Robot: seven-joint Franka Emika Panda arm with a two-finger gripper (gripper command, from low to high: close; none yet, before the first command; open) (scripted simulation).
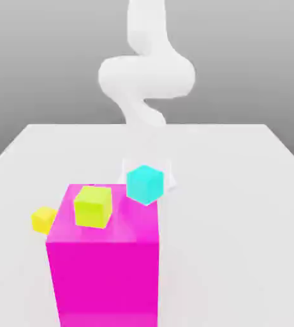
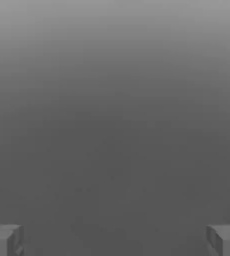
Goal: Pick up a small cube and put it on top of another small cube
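Plain white counter [image 1: 238, 191], grey backdrop. Cyan cube [image 1: 144, 184] sits just behind the big magenta block [image 1: 104, 268], yellow cube [image 1: 93, 206] on top. Fingers [image 2: 7, 240] spread wide, empty. Cube prob. light, rigid; grab opposite flat faces.

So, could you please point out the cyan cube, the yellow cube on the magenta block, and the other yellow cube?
cyan cube [image 1: 144, 184]: exterior view, front face.
yellow cube on the magenta block [image 1: 93, 207]: exterior view, front face.
other yellow cube [image 1: 44, 220]: exterior view, its middle, on the table.

A magenta block [image 1: 103, 268], two yellow cubes [image 1: 93, 206] [image 1: 44, 219], a cyan cube [image 1: 144, 183], a white table [image 1: 238, 211].
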